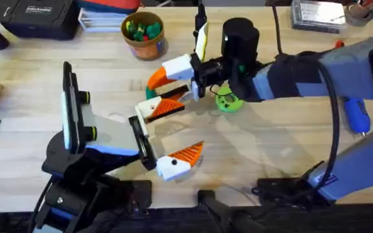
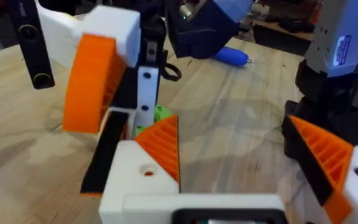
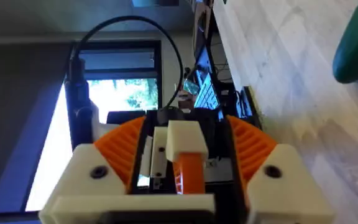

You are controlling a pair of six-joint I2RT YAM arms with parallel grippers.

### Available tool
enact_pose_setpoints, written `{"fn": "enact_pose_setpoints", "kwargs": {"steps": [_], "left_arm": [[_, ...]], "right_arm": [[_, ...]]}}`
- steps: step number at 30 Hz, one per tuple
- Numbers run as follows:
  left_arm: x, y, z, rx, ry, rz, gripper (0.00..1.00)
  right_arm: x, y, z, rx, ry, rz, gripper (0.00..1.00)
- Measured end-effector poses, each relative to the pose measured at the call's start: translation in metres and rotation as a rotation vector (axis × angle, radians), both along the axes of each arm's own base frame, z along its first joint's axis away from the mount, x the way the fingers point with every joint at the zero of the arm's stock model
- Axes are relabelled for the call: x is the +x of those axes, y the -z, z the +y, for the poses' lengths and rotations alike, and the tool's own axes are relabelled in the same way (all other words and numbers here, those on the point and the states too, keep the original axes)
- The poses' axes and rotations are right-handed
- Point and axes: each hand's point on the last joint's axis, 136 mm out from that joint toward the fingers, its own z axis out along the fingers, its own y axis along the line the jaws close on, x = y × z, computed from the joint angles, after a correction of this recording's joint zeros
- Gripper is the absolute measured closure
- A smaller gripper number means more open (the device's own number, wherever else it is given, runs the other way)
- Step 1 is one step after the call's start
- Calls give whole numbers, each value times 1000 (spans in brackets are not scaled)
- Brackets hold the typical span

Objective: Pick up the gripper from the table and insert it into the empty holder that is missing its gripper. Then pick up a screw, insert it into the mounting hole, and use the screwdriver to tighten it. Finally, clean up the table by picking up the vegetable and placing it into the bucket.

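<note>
1. The right gripper [image 1: 168, 81] is reaching across the middle of the bench [image 1: 283, 155], and its jaws are open around the gripper [image 3: 188, 152], the small white block with an orange fingertip, between the orange pads [image 3: 120, 146] in the right wrist view.
2. The left gripper [image 1: 170, 136] is sitting just below it in the overhead view, jaws spread wide, one orange pad near the middle of the bench and the other lying toward the near edge.
3. The screwdriver [image 1: 357, 113] is lying on the bench at the far right, partly behind the right arm.
4. The bucket [image 1: 144, 32] is standing near the bench's far edge, with coloured pieces inside.
5. A bright green ring [image 1: 227, 101] is resting on the bench just beside the right arm's wrist.
</note>
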Motion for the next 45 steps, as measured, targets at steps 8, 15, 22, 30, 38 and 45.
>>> {"fn": "enact_pose_setpoints", "kwargs": {"steps": [8,15,22,30,38,45], "left_arm": [[-3,0,-1,-1,21,2,13],[-4,0,-1,-1,22,3,13],[-4,0,-2,-1,24,2,13],[-4,0,-2,-1,24,3,13],[-4,0,-2,-1,25,3,13],[-4,0,-2,-1,25,3,13]], "right_arm": [[14,2,-2,8,62,-73,9],[81,13,-38,-41,330,-191,7],[122,12,-92,-224,538,-268,7],[76,-28,-150,-618,599,-534,6],[29,-7,-203,-1076,553,-695,6],[21,2,-208,-1169,469,-766,6]]}}
